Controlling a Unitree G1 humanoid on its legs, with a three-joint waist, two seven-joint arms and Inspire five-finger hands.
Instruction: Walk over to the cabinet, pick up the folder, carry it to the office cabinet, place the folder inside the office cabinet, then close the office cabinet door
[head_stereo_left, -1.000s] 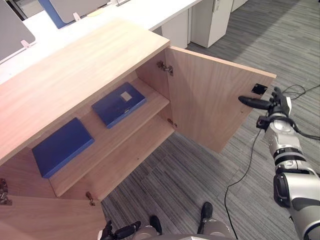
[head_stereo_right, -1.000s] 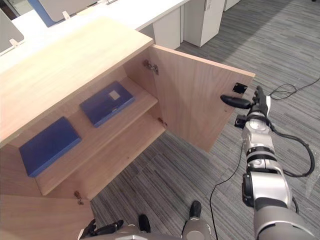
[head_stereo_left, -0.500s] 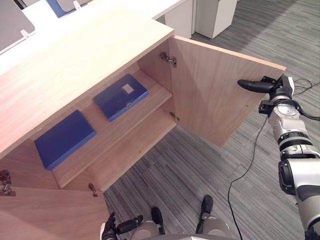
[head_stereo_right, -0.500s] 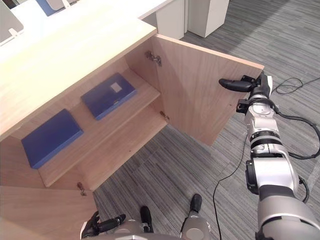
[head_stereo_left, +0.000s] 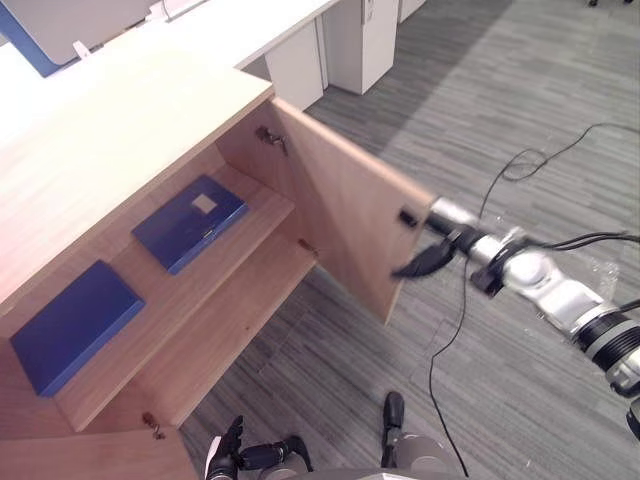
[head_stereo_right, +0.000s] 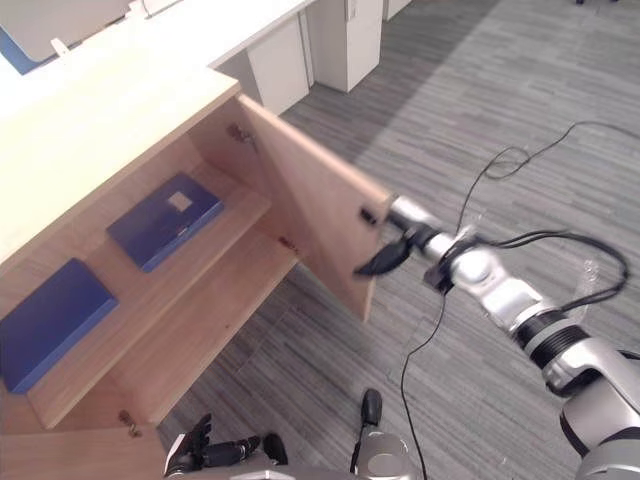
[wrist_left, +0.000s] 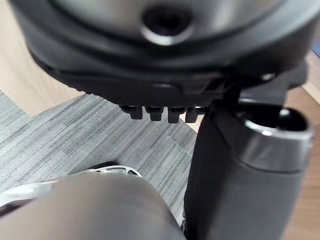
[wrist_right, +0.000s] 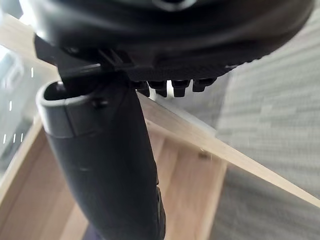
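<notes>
While the cabinet (head_stereo_left: 110, 140) stands open in the left eye view, both blue folders lie on its shelf (head_stereo_left: 140, 272) (labelled folder (head_stereo_left: 190, 222), plain folder (head_stereo_left: 72, 325)), well apart from my hands. My right hand (head_stereo_left: 432, 257) meets the free edge of the door (head_stereo_left: 340, 215); whether it clasps I cannot tell. Left wrist view: on my left hand (wrist_left: 165, 50) the fingers (wrist_left: 160, 113) hang relaxed, empty.

The office cabinet (head_stereo_right: 100, 125) fills the left of the frame with its door (head_stereo_right: 300, 210) swung out toward the centre. Two blue folders lie flat and well apart on its upper shelf, one folder (head_stereo_right: 165, 220) left of centre and another folder (head_stereo_right: 45, 320) at the left edge. The right hand (head_stereo_right: 388, 257) meets the door's free edge just right of centre, and the left hand (head_stereo_right: 205, 452) hangs loose-fingered at the bottom left over grey carpet (head_stereo_right: 480, 110).
</notes>
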